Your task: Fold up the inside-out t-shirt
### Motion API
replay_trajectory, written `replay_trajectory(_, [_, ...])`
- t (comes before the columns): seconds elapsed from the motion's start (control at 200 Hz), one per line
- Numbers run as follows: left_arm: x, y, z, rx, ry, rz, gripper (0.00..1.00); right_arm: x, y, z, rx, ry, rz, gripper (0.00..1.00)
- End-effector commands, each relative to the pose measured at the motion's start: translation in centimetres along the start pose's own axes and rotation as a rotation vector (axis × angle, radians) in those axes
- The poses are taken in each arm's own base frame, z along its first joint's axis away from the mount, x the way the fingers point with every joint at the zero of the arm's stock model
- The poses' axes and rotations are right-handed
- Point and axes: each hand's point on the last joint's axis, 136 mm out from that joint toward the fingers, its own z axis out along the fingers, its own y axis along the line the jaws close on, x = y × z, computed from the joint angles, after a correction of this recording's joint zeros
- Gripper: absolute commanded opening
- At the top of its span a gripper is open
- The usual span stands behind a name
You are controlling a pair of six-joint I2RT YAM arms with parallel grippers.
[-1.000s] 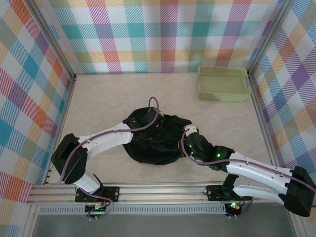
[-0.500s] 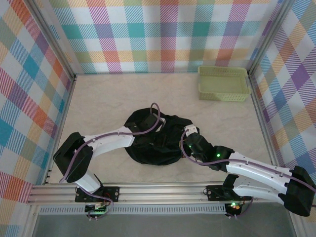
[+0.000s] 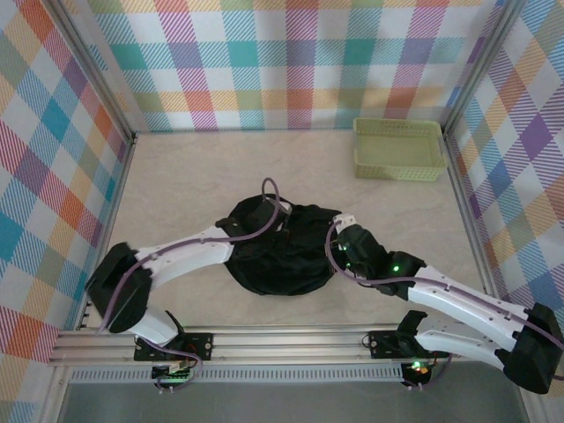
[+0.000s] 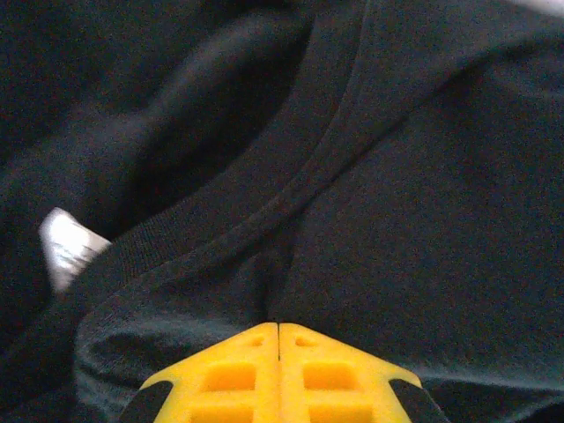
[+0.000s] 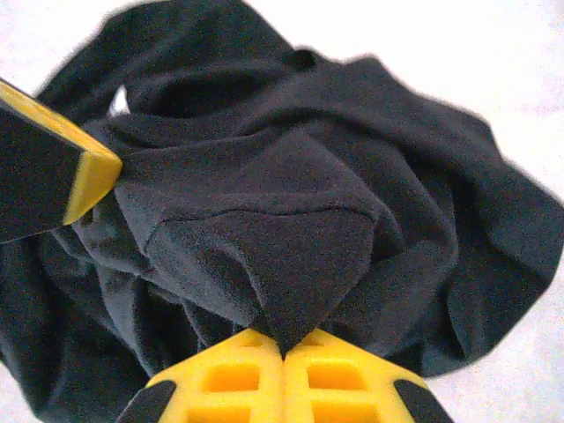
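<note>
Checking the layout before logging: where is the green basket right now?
In the top view the green basket sits in the far right corner of the table, well apart from the black t-shirt at its middle.

You have open bench (image 3: 185, 176) left of and behind the black t-shirt (image 3: 278, 269). The green basket (image 3: 398, 170) blocks the far right corner, and checked walls (image 3: 291, 62) close you in.
</note>
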Motion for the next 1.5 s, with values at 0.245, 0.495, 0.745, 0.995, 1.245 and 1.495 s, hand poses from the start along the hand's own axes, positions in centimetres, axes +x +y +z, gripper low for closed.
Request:
replay_trajectory(0.245, [-9.6,2.8,-21.1,-0.025,-0.512,-0.085,0.0,-12.4,8.6,-4.7,-0.306,-0.178,-0.231,0.0])
replay_trajectory(0.495, [-10.2,4.3,-29.8,-0.021,-0.646,-0.097,0.0,-13.4,11.5,-3.6,-0.419,-0.158,-0.23,0.0])
replay_trajectory(0.745, [-5.3,6.0,-15.7,-0.157,-0.322,-0.155,0.0,-3.6,8.1,2.7,-0.312,0.094,-0.12,0.0])
replay_trajectory(0.995, [0.9,0.3,-8.8,0.096,-0.068,-0.008,0.42,-0.2,7.4,4.0,-0.305,0.167,-0.043,0.0])
replay_trajectory(1.245, [6.8,-2.1,-6.5,0.205,-0.023,0.069,0.78,-1.6,8.4,3.3,-0.354,0.134,-0.005,0.0])
replay_trajectory(1.495, [6.9,-1.7,-2.8,0.119,-0.045,0.038,0.8,-1.7,9.7,3.3,-0.416,0.152,0.02,0.04])
